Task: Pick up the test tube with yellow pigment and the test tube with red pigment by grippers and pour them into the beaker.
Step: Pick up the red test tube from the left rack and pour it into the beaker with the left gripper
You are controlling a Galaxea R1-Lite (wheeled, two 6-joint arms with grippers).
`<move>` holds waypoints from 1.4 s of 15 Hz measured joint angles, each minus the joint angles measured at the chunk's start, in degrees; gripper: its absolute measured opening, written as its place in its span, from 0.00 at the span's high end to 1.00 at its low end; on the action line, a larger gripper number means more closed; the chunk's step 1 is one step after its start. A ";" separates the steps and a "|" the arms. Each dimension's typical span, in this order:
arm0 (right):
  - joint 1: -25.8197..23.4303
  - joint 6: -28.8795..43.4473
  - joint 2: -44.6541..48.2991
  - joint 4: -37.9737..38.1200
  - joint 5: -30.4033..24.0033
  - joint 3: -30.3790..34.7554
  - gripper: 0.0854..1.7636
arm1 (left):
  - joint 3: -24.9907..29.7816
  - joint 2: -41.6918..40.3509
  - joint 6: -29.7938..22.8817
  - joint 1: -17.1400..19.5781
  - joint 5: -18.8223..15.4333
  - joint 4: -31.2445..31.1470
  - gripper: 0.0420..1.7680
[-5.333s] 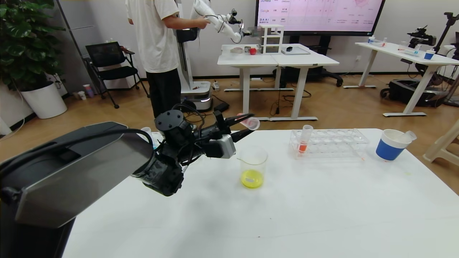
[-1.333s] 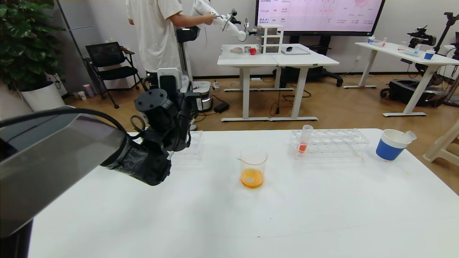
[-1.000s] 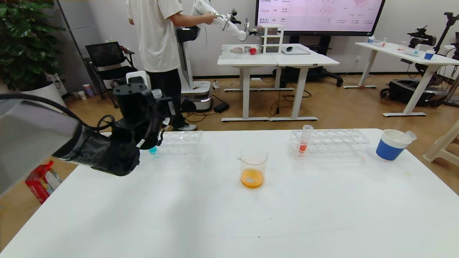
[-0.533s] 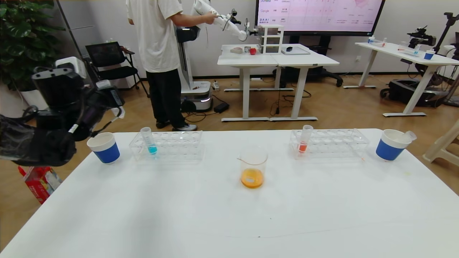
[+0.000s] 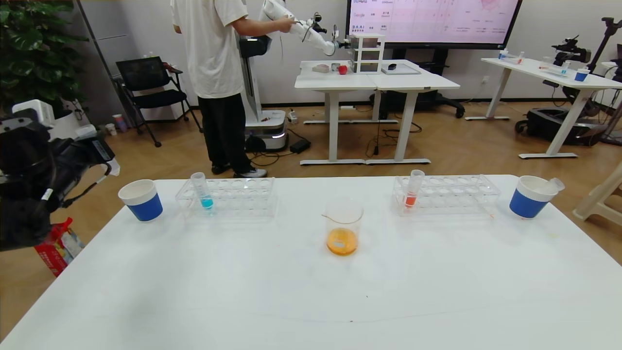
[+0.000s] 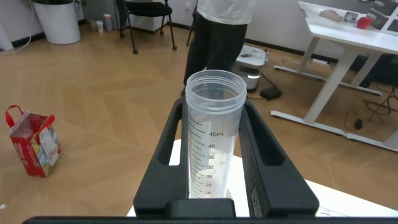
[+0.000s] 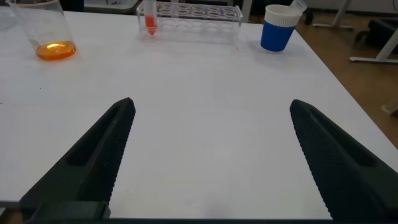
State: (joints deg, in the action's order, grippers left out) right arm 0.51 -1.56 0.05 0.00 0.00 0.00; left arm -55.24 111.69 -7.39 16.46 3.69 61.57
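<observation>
The beaker (image 5: 343, 226) stands mid-table with orange liquid in its bottom; it also shows in the right wrist view (image 7: 50, 34). A test tube with red pigment (image 5: 413, 189) stands upright in the right rack (image 5: 457, 194). My left gripper (image 5: 99, 167) is beyond the table's left edge, above the floor, shut on a clear, empty-looking graduated tube (image 6: 211, 143). My right gripper (image 7: 211, 155) is open and empty low over the table's front right. No yellow-tinted tube shows.
A left rack (image 5: 238, 197) holds a blue-liquid tube (image 5: 203, 192). A blue-and-white cup (image 5: 141, 200) stands left of it. Another cup (image 5: 529, 197) at far right holds a leaning clear tube (image 5: 555, 184). A person and other tables are behind.
My left arm swung from above the beaker leftward past the rack and cup to beyond the table edge, still holding the tube. The beaker's liquid went from yellow to orange.
</observation>
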 joint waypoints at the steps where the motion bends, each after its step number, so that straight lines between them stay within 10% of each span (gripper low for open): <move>1: 0.00 0.00 0.00 0.00 0.00 0.00 0.02 | 0.00 1.21 0.00 0.02 0.13 0.38 0.73; 15: 0.00 0.02 0.00 0.00 0.00 0.00 0.02 | 0.44 17.03 0.67 -1.19 0.77 11.85 0.72; 19: 0.00 0.00 0.00 0.00 0.00 0.00 0.02 | 0.72 17.16 1.63 -1.13 0.79 12.21 0.07; 21: 0.00 0.00 0.00 0.00 0.00 0.00 0.02 | 0.72 17.16 1.63 -1.11 0.82 13.20 0.01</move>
State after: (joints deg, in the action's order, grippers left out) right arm 0.51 -1.56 0.05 0.00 0.00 0.00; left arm -54.52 128.85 -5.75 15.35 4.51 74.78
